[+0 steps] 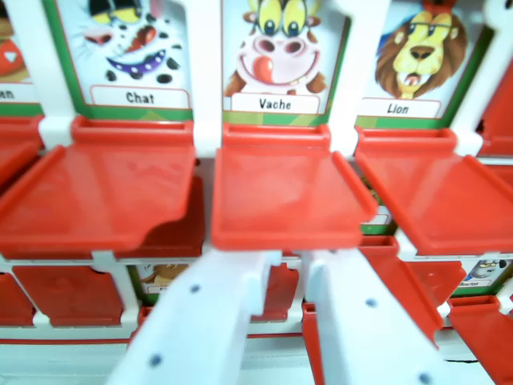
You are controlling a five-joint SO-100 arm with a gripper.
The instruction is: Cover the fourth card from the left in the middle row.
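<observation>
Gripper [284,277] sitting nearly closed, white fingers [212,305] close together, gripping nothing, tips just beneath front edge of centre red flap [280,192]. Flap lying flat and open, hinged below cow card [276,56] labelled "Vache". Cat card [132,52] showing at wrist view's left, lion card [417,56] at right, each with own flap down. Cannot tell which card counts fourth. Risks, as judgement: tips slipping off edge; finger catching neighbouring flap [100,188]; flap dropping back if lifted only partway.
</observation>
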